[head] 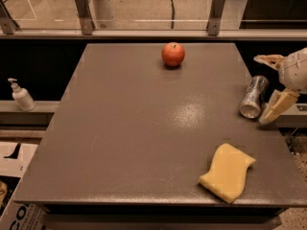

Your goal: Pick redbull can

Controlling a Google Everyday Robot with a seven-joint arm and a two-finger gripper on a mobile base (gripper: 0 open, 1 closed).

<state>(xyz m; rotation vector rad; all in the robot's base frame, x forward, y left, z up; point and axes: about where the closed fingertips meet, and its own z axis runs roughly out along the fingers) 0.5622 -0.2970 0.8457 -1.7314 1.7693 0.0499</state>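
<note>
The redbull can is a slim silvery can lying on its side near the right edge of the grey table, with one round end facing me. My gripper comes in from the right edge of the view, just right of the can. Its two pale fingers are spread wide, one above and behind the can and one in front of it. It holds nothing.
A red apple stands at the far middle of the table. A yellow sponge lies near the front right edge. A white pump bottle stands on a ledge to the left. A glass railing runs behind the table.
</note>
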